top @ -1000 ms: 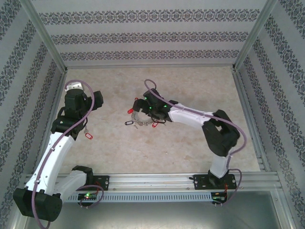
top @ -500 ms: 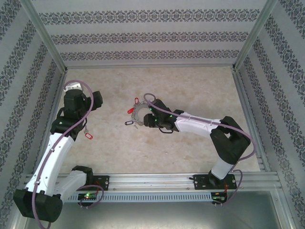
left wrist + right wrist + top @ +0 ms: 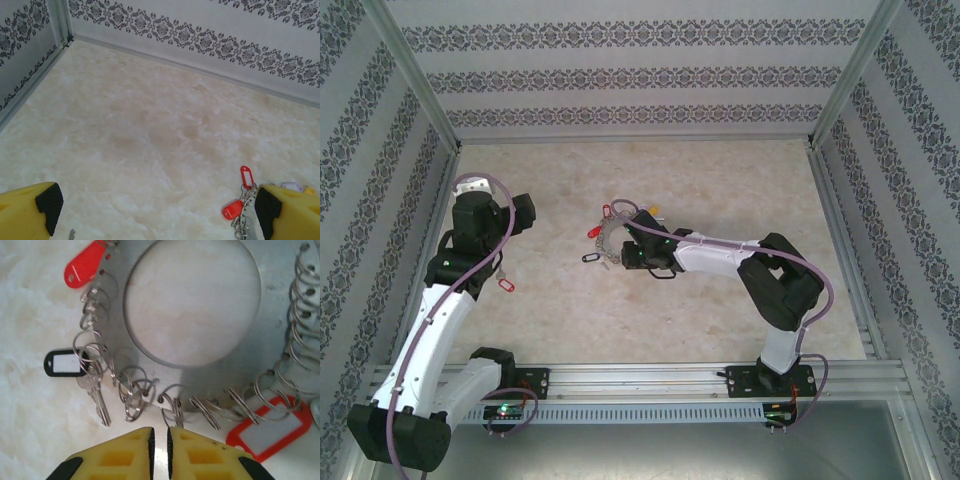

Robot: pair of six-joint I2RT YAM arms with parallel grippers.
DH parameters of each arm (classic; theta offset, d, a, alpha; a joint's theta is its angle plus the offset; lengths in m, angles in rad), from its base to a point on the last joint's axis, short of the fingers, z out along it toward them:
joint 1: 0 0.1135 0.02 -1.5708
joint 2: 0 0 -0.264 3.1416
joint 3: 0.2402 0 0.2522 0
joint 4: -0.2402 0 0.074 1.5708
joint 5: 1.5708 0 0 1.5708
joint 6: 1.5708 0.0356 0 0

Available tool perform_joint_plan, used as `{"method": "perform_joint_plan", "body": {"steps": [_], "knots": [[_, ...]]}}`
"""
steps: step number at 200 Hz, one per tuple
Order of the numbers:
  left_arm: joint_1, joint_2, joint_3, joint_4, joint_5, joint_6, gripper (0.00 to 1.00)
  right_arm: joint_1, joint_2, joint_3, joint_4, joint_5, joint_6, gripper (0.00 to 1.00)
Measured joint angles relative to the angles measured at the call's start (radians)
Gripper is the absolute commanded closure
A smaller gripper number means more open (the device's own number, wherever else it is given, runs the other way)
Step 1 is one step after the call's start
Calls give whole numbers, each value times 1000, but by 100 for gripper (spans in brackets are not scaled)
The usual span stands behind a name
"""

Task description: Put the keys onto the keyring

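**Right gripper [image 3: 160, 432] clenched at the keyring [image 3: 200, 385]**

The keyring lies flat mid-bench [image 3: 720, 180], keys [image 3: 97, 395] fanned around its rim. The jaws nearly meet beside a small loop [image 3: 172, 407]; grasp unclear. Left gripper [image 3: 157, 207] gapes wide, empty, well apart.

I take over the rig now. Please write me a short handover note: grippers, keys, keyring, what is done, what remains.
Left gripper: open, empty.
Right gripper: almost shut at the near edge of the keyring; whether it pinches anything is unclear.
Done: one key with a black tag, plus red tags, hang on the keyring.
Apart, by the left arm: a loose red tag, probably with a key.
Left: bring it over and thread it on.
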Motion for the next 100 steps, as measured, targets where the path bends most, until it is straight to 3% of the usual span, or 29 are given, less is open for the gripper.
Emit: {"method": "perform_joint_plan", "body": {"steps": [35,68,100], "knots": [[0,0,0,2,14,-3,1,0,36,43,-18,10,-10,87],[0,0,0,2,23,-3,1,-1,43,46,-43,21,-20,79],[0,0,0,2,24,-3,1,0,43,46,-50,23,-22,78]]}}
